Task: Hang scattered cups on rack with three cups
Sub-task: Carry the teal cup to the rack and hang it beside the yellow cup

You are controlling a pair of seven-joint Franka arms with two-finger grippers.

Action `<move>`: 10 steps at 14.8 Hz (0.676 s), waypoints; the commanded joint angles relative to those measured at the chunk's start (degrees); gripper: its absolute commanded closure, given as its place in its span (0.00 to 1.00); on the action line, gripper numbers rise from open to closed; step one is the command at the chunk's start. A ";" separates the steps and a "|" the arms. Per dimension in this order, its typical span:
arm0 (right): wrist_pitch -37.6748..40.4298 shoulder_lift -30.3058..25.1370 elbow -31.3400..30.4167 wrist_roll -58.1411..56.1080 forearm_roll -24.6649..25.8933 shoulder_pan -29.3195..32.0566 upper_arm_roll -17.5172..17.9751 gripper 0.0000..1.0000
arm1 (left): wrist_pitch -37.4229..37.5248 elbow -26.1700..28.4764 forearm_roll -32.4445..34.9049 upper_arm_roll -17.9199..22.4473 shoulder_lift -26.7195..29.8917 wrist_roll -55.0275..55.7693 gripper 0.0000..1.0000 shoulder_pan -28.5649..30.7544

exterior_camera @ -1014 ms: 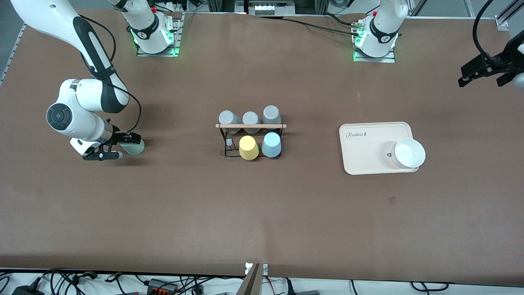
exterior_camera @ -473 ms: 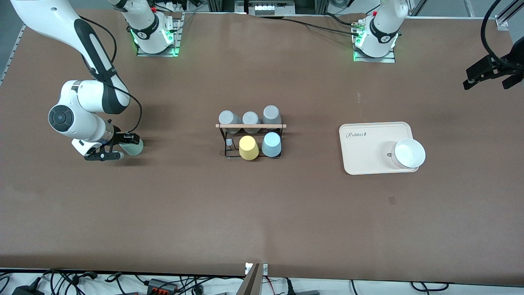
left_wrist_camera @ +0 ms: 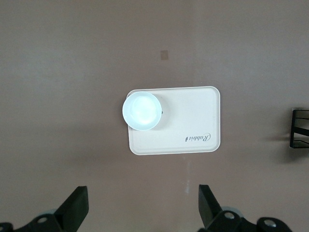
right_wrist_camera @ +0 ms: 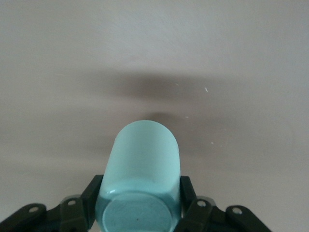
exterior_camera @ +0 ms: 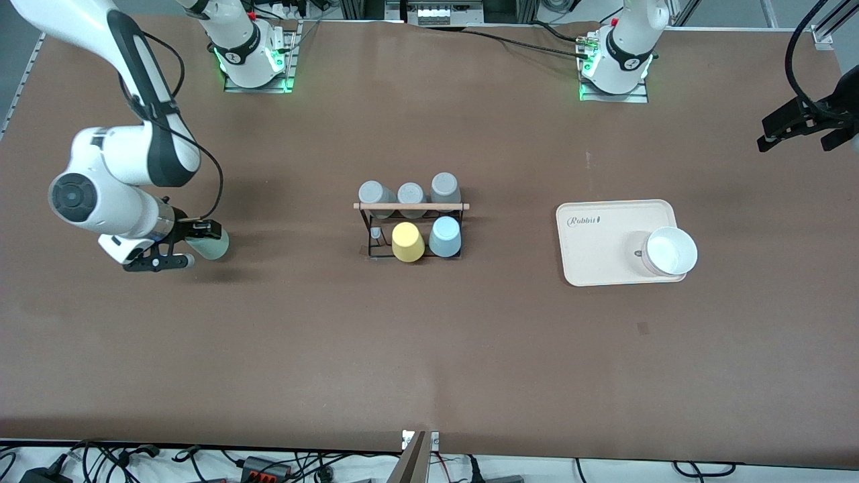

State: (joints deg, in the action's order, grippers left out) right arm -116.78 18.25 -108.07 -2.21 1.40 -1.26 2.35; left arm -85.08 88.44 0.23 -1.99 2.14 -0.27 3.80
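Observation:
My right gripper (exterior_camera: 190, 245) is shut on the pale mint green cup (exterior_camera: 212, 246), held upside down well above the table at the right arm's end. In the right wrist view the cup (right_wrist_camera: 142, 164) fills the gap between both fingers (right_wrist_camera: 91, 194). The light blue cup (exterior_camera: 445, 237) sits upside down on the black wire rack (exterior_camera: 370, 236), beside a yellow cup (exterior_camera: 408, 242). My left gripper (exterior_camera: 800, 132) hangs open and high over the left arm's end of the table, with nothing between its fingers (left_wrist_camera: 76, 209).
Three grey cups (exterior_camera: 411, 194) stand on the rack's row farther from the front camera, under the wooden bar (exterior_camera: 411, 206). A beige tray (exterior_camera: 604, 235) with a white bowl (exterior_camera: 670, 251) lies toward the left arm's end; the left wrist view shows the tray (left_wrist_camera: 193, 116) and the bowl (left_wrist_camera: 141, 111).
The right gripper closed on the mint cup and rose with it, drifting slightly toward the right arm's end. The left gripper shifted a little near the table's edge.

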 commanded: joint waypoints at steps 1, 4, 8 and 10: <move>9.44 1.52 11.01 1.24 -1.48 -5.66 0.20 0.76 | 1.14 -1.43 -0.05 -0.20 -0.48 0.18 0.00 0.16; 10.87 2.83 16.13 7.62 -5.26 -10.24 0.29 0.77 | 1.14 -1.52 -0.05 -0.20 -0.39 0.18 0.00 0.16; 12.27 4.85 20.96 21.06 -5.35 -17.79 0.29 0.76 | 1.32 -1.52 -0.05 -0.20 -0.12 0.18 0.00 0.24; 12.28 6.08 22.98 27.58 -5.35 -21.48 0.29 0.76 | 1.14 -1.26 -0.05 -0.20 -0.12 0.10 0.00 0.16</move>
State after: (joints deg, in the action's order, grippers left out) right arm -106.37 21.93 -89.27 19.31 -3.43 -19.53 3.05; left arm -85.05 88.22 0.23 -2.00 2.14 -0.27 3.80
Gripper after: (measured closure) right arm 0.317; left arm 0.000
